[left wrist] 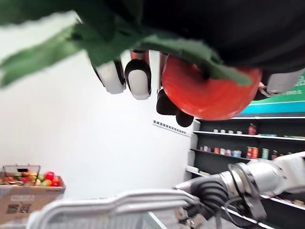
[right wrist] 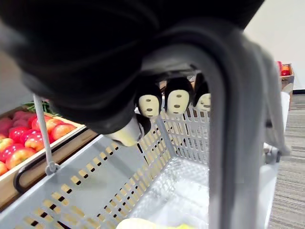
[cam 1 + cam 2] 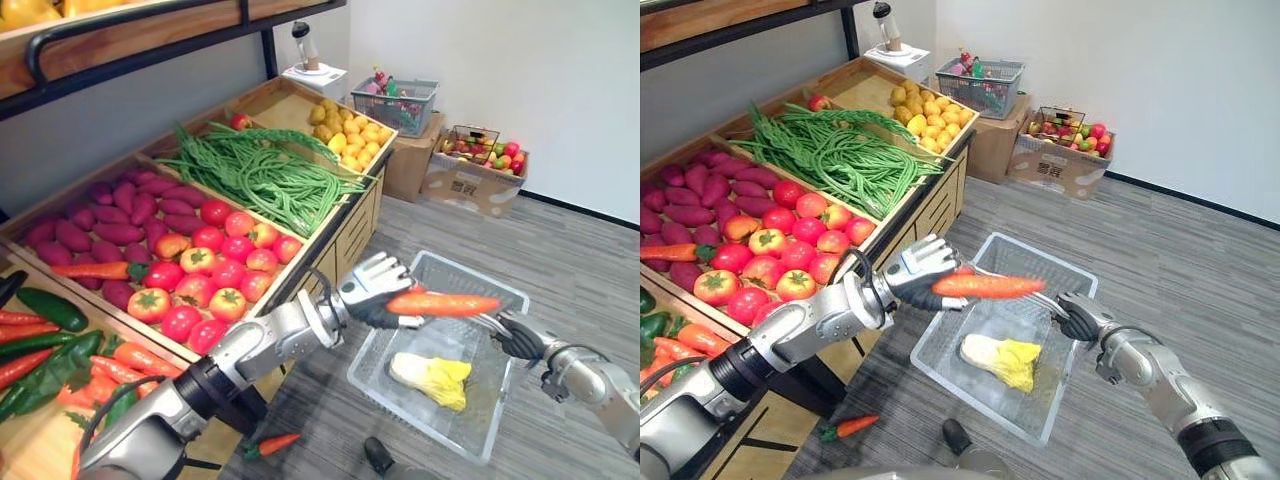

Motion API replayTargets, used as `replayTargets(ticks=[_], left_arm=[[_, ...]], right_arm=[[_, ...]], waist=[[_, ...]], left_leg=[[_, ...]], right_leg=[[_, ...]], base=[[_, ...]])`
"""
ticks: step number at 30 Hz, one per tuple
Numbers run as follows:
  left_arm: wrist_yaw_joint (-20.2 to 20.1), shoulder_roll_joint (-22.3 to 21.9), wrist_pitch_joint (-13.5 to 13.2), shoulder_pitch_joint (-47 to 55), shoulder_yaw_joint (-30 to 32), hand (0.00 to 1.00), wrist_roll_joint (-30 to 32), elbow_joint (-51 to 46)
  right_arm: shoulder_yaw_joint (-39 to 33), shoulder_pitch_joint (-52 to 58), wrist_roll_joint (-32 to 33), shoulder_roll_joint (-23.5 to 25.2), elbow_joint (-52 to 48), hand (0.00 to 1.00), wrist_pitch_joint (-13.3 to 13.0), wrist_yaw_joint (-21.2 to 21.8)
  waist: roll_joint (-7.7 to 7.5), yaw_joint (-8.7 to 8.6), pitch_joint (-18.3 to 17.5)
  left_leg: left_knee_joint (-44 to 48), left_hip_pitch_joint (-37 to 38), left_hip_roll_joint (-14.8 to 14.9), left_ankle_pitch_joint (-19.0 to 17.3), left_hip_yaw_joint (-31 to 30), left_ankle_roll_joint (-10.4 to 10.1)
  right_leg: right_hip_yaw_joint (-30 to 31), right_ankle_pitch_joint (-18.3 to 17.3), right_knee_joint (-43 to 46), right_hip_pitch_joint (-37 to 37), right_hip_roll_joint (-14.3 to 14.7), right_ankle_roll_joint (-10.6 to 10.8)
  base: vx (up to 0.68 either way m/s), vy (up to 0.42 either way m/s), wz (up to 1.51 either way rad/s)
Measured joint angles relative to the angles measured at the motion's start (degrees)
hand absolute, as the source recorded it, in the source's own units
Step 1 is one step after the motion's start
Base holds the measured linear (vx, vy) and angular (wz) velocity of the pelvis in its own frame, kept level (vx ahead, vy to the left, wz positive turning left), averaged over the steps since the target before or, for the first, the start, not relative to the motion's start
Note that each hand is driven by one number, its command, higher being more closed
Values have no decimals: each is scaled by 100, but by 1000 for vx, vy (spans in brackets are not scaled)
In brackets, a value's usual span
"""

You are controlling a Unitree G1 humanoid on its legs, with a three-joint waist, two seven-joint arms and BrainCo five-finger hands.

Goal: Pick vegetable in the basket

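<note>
Closest to us is the carrot (image 1: 209, 90), its orange crown and green leaves pressed against the fingers (image 1: 138, 78) of the left hand (image 3: 375, 290), which is clenched round the thick end. From the head we see it held level above the grey plastic basket (image 3: 478, 278), over the half farther from us, its thin tip pointing at the right hand (image 3: 515, 338). That hand is curled round the basket's handle (image 2: 224, 143) and holds the basket by it, on the side away from the produce stand (image 3: 350, 235). A napa cabbage (image 3: 432, 378) lies on the basket's bottom, toward its near edge. A second carrot (image 3: 272, 443) lies on the carpet (image 3: 560, 240) by the stand's foot, well apart from both hands.

We judge the step in hand to be the drop: the carrot is picked and carried over, not yet let go. The next move calls for lowering it between the basket's walls, clear of the handle and the right hand, and opening the left fingers while the right hand holds the basket steady.
</note>
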Motion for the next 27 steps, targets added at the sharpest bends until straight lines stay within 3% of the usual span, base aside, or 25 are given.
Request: replayTargets(ticks=[3, 10, 27], left_arm=[[-155, -5, -20, 0, -256, 100, 1, 0], [-173, -96, -24, -14, -461, 100, 4, 81], [-185, -638, -11, -236, -924, 100, 140, 1368]], right_arm=[[193, -112, 248, -315, -293, 100, 1, 108], [342, -228, 652, -403, -728, 100, -16, 219], [754, -693, 701, -471, -1276, 100, -75, 236]], waist=[[88, -95, -4], [180, -165, -6], [310, -280, 48]], left_leg=[[253, 3, 58, -201, 77, -40], [669, -16, 266, -388, 190, -54], [1049, -107, 490, -545, 181, -38]], right_leg=[[96, -1, 17, -23, 2, 1], [180, 0, 83, -100, 101, 0], [169, 29, 90, -150, 151, -34]], base=[[-91, 11, -17], [-65, 5, -10], [-49, 7, 0]])
